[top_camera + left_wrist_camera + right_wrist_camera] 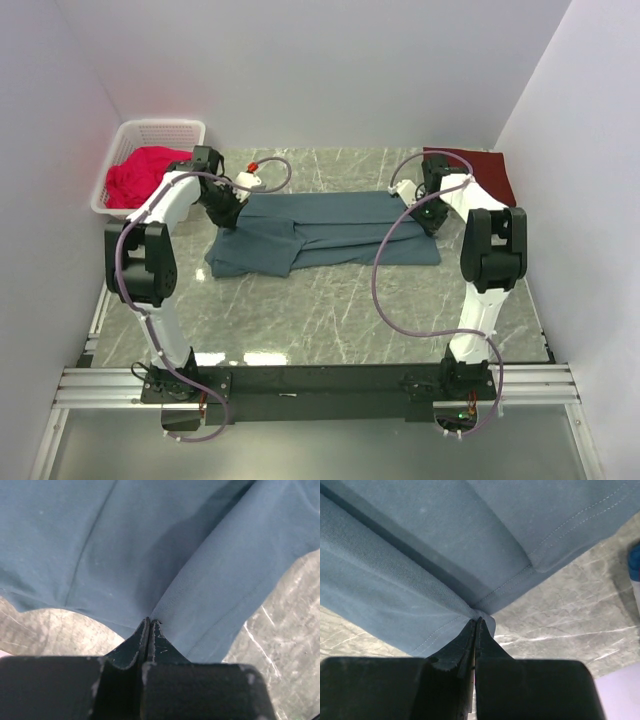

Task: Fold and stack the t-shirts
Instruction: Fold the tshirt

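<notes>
Grey marble worktop (pixel 330 320) with plain white walls on three sides, both arms reaching out from the near edge.

Containers first: one white plastic basket (pixel 160 128) sits in the far left corner, tight against the left wall. It holds a bright red cloth (pixel 140 175), bunched up and filling most of the bottom. I can't tell what sort of garment it is from this angle.

The blue shirt (pixel 330 225) lies across the far middle of the worktop, stretched out left to right in a long band. Its far part looks doubled over on itself, with a fold line running along the length. The left end spills toward the near side in a looser, rumpled flap, while the right end is squarer and flatter.

The left gripper (pixel 150 624) is down at the left end of that shirt with its fingers pressed together — the wrist view shows the tips pinching a bit of cloth right at the edge, marble showing on both sides. The right gripper (pixel 478 622) does the same at the right end: jaws closed, a small tuck of hem caught between the tips, stitching visible just beside them.

The maroon shirt (pixel 490 172) lies flat in the far right corner, well apart from the basket and just beyond the right arm, partly hidden by it.
</notes>
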Available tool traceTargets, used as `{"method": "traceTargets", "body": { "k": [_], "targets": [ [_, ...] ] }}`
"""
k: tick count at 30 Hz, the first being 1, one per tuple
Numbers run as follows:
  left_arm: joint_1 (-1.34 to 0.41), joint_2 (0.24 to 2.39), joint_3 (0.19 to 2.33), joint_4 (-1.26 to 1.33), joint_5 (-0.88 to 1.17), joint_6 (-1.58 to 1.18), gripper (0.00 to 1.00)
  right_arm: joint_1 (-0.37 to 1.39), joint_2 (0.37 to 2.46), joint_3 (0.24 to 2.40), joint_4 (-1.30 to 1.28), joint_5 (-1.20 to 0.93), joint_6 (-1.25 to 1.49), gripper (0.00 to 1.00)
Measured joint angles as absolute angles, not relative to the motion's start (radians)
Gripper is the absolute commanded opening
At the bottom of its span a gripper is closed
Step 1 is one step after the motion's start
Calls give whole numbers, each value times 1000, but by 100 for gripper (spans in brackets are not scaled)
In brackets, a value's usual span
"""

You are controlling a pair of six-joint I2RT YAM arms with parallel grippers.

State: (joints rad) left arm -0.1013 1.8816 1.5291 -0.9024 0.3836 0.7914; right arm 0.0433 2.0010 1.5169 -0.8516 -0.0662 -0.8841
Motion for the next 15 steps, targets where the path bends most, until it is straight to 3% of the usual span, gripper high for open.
{"method": "traceTargets", "body": {
  "k": [15],
  "targets": [
    [-101, 1950, 1588, -857, 368, 769, 1, 40, 2004, 1554, -852, -60, -883, 0]
  ]
}}
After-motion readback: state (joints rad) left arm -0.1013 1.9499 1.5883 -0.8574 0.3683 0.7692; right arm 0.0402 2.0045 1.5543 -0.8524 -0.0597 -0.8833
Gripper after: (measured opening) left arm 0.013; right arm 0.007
